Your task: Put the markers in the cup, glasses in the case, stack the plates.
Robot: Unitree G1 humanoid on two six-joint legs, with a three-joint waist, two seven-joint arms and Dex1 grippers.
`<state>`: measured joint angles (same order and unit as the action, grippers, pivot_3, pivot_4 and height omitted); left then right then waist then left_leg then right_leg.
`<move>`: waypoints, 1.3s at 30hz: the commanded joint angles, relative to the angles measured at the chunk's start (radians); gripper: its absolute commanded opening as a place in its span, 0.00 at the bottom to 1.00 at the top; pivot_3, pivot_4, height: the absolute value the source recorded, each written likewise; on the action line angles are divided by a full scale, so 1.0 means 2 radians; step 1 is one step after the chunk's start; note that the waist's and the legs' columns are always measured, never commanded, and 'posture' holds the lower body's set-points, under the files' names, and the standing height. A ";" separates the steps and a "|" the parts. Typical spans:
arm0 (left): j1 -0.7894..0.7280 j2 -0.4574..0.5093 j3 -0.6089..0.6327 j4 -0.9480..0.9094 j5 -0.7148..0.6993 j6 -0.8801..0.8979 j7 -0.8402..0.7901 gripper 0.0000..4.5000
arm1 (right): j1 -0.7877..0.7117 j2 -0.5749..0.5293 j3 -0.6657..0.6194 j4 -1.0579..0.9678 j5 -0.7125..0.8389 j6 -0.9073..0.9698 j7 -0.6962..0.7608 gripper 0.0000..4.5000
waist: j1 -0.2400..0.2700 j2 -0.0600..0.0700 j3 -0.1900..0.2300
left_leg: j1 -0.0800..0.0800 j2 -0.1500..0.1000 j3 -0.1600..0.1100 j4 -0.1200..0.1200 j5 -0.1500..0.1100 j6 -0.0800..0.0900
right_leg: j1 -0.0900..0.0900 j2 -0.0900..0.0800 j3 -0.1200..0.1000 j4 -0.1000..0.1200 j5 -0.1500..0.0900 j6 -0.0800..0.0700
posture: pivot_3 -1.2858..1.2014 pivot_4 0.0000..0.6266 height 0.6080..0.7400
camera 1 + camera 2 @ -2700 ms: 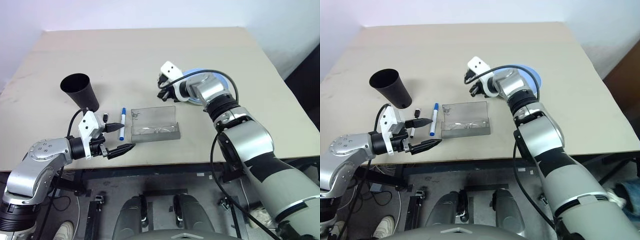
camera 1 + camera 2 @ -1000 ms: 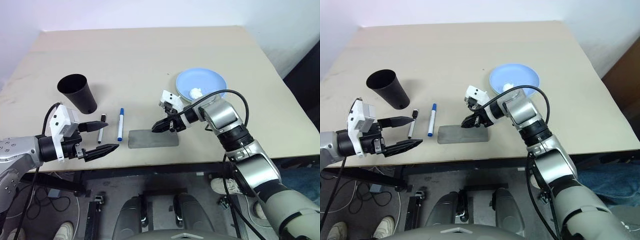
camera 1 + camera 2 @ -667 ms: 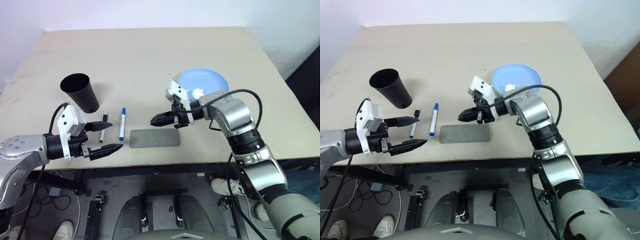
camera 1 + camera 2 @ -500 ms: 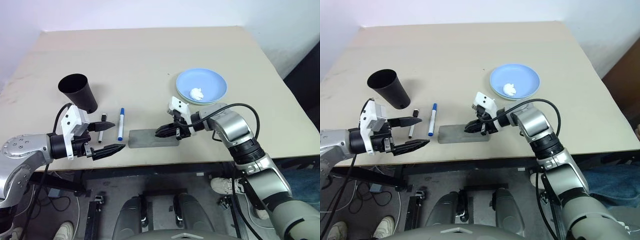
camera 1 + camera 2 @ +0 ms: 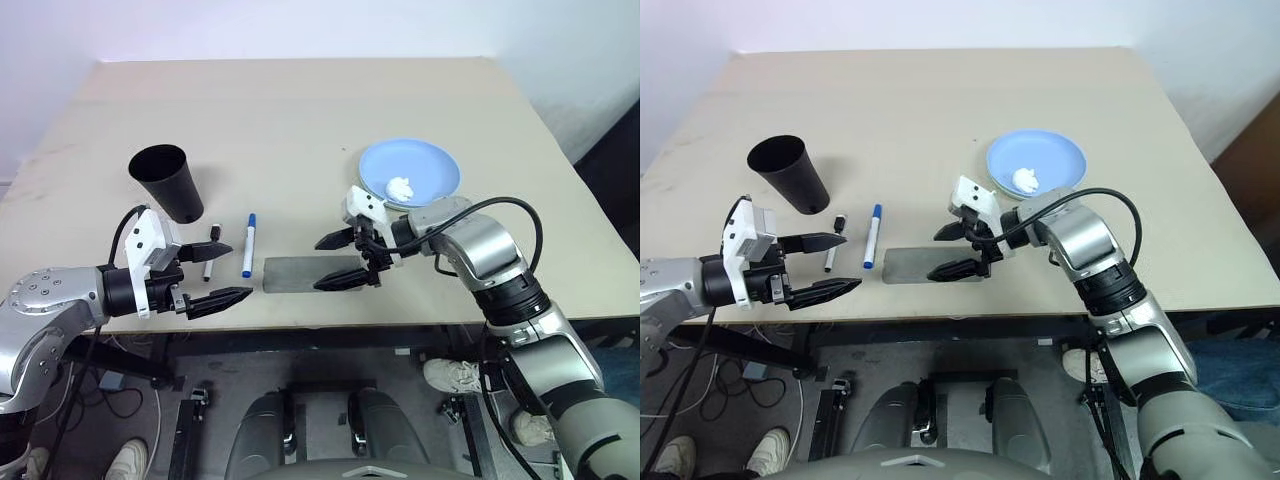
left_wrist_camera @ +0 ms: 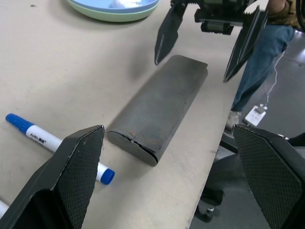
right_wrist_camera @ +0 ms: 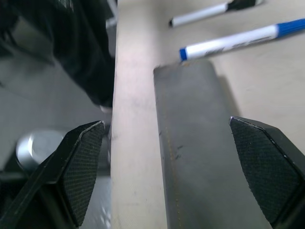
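Left eye view: case (image 5: 310, 273) lies lid-down on the bench (image 5: 300, 110), so right tool (image 5: 340, 262) hangs open over it, left tool (image 5: 210, 274) open by the markers (image 5: 247, 258).

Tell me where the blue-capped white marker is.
In the head views, the blue-capped white marker lies left of centre on the beige table, between the black-capped marker and the closed grey case.

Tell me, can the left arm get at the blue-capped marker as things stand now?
Probably yes. The left tool is open and hangs near the blue-capped marker, which lies flat on the table, apart from the case and the black-capped marker. Nothing stands between.
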<state>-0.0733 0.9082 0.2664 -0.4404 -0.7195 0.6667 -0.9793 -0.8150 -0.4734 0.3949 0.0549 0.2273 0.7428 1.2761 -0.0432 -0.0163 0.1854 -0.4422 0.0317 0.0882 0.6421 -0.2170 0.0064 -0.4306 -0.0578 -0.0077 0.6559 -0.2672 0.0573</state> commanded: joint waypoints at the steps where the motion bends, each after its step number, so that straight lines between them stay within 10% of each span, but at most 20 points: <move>1: -0.003 -0.002 0.003 -0.003 0.001 -0.006 0.001 1.00 | -0.024 -0.007 0.024 0.004 -0.020 -0.032 0.012 0.99 | 0.000 0.000 0.000 | 0.000 0.000 0.000 0.000 0.000 0.000 | 0.000 0.000 0.000 0.000 0.000 0.000 | 0.52 0.24 1.00; 27: -0.018 -0.017 -0.002 -0.002 -0.008 0.003 0.015 1.00 | -0.055 0.033 0.087 0.135 -0.162 -0.127 -0.041 0.99 | -0.002 0.000 0.000 | 0.000 0.000 0.000 0.002 -0.001 -0.001 | 0.000 -0.002 0.001 0.000 0.001 -0.002 | 0.52 0.24 1.00; 33: -0.032 -0.025 -0.004 0.009 -0.014 0.007 0.018 1.00 | -0.065 0.039 0.064 0.139 -0.151 -0.118 -0.046 0.69 | -0.002 0.000 0.000 | 0.000 0.000 0.000 0.002 -0.001 -0.001 | 0.000 -0.002 0.001 0.000 0.002 -0.004 | 0.52 0.24 1.00; 39: -0.031 -0.024 -0.005 0.015 -0.009 0.006 0.013 1.00 | -0.072 0.025 0.046 0.116 -0.137 -0.116 -0.029 0.69 | 0.000 0.000 0.000 | 0.000 0.000 0.000 0.001 -0.001 -0.001 | -0.001 -0.002 0.000 0.000 0.003 -0.005 | 0.52 0.24 1.00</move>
<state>-0.1291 0.8589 0.2478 -0.4067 -0.7312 0.6854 -0.9505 -0.9186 -0.4092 0.5333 0.3263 -0.0587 0.5068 1.2108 -0.0440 -0.0161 0.1854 -0.4435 0.0318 0.0883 0.6442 -0.2186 0.0044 -0.4326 -0.0628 -0.0070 0.6555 -0.2618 0.0477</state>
